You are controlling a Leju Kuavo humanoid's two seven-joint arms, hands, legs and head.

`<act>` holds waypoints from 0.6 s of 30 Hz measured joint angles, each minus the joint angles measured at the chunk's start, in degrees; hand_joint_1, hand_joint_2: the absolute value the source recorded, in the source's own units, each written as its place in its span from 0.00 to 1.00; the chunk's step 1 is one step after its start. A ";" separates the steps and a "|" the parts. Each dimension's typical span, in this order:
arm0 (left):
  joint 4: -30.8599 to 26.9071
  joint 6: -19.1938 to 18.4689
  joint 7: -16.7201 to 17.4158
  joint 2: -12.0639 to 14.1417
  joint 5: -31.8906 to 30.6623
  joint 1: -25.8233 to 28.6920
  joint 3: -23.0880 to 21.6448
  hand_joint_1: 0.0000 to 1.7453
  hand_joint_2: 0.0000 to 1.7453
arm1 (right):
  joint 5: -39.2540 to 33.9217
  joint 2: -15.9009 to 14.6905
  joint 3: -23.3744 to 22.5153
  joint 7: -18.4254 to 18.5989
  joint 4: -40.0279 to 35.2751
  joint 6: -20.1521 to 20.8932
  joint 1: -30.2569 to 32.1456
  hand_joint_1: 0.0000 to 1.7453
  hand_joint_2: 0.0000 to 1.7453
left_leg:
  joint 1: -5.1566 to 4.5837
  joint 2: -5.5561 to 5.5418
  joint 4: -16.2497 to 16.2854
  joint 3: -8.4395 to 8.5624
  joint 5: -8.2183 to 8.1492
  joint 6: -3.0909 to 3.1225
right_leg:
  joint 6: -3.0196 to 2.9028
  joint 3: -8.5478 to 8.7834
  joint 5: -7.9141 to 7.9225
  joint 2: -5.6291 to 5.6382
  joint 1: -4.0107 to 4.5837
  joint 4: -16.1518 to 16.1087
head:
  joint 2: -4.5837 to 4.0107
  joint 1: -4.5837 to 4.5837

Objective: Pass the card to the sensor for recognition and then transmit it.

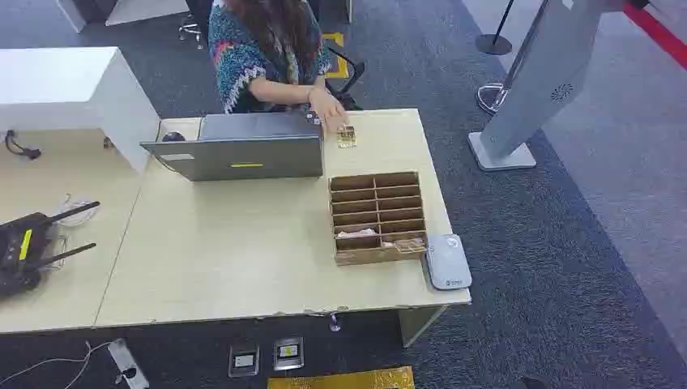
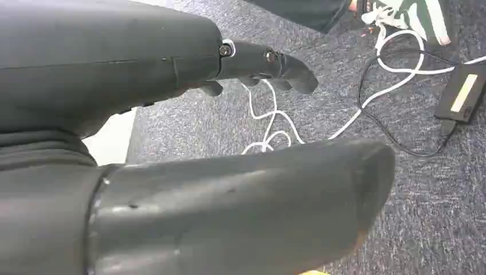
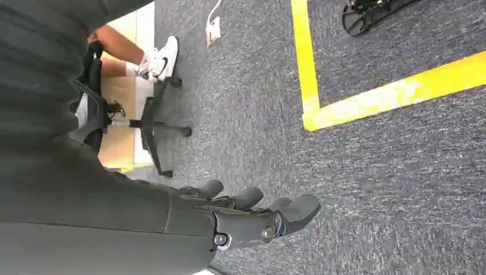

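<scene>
A small gold-patterned card (image 1: 347, 136) lies on the far side of the beige desk (image 1: 243, 251), under the fingers of a seated person's hand (image 1: 328, 109). The white card sensor (image 1: 448, 261) sits at the desk's right front corner, beside a brown compartment box (image 1: 377, 215) holding a few cards in its nearest slots. My left hand (image 2: 189, 160) hangs over grey carpet with its fingers apart and holds nothing. My right hand (image 3: 229, 220) also hangs above the carpet, fingers extended and empty.
A grey laptop (image 1: 239, 146) stands at the desk's far side in front of the person. A black router (image 1: 28, 243) with antennas rests on the left desk. A grey kiosk (image 1: 543, 81) stands right of the desk. White cables (image 2: 275, 123) trail on the carpet.
</scene>
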 joint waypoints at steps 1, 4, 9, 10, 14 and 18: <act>0.00 0.04 -0.04 0.09 0.31 0.00 0.00 0.00 0.00 | 0.00 0.00 0.00 -0.06 0.00 -0.02 -0.01 0.00 1.00 | 0.00 0.00 0.00 0.00 0.00 0.00 | 0.00 0.00 0.00 0.00 0.00 0.00 | 0.00 -0.04; 0.00 0.06 -0.13 0.37 0.70 0.00 0.00 0.00 0.00 | 0.13 0.00 0.00 -0.33 0.00 -0.02 -0.26 0.00 1.00 | 0.00 0.00 0.00 -0.01 0.00 0.00 | 0.00 0.00 0.00 0.00 0.00 0.00 | 0.00 -0.02; 0.00 0.20 -0.13 0.57 1.12 0.00 0.00 0.00 0.00 | 0.42 0.00 0.00 -0.52 0.00 -0.33 -1.12 0.00 1.00 | 0.00 0.00 0.00 0.00 0.00 0.00 | 0.00 0.00 0.00 -0.01 0.00 0.00 | 0.00 -0.02; 0.00 0.20 -0.13 0.57 1.12 0.00 0.00 0.00 0.00 | 0.42 0.00 0.00 -0.52 0.00 -0.33 -1.22 0.00 0.00 | 0.00 0.00 0.00 0.00 0.00 0.00 | 0.00 0.01 0.00 -0.01 0.00 0.00 | 0.00 0.00; 0.00 0.35 -0.13 0.68 1.16 0.00 0.00 0.00 0.00 | 0.48 -0.02 0.02 -1.18 0.00 -0.89 -1.60 0.00 0.00 | 0.00 0.00 0.00 -0.01 0.00 0.00 | 0.00 0.00 0.00 0.00 0.00 0.00 | 0.00 -0.02; 0.00 0.35 -0.42 0.72 1.20 0.00 0.02 0.00 0.00 | -0.02 -0.33 0.02 -1.95 0.00 -0.98 -2.43 0.00 0.00 | 0.00 0.00 0.00 0.00 0.00 0.00 | 0.00 0.00 0.00 -0.01 0.00 0.00 | 0.00 -0.02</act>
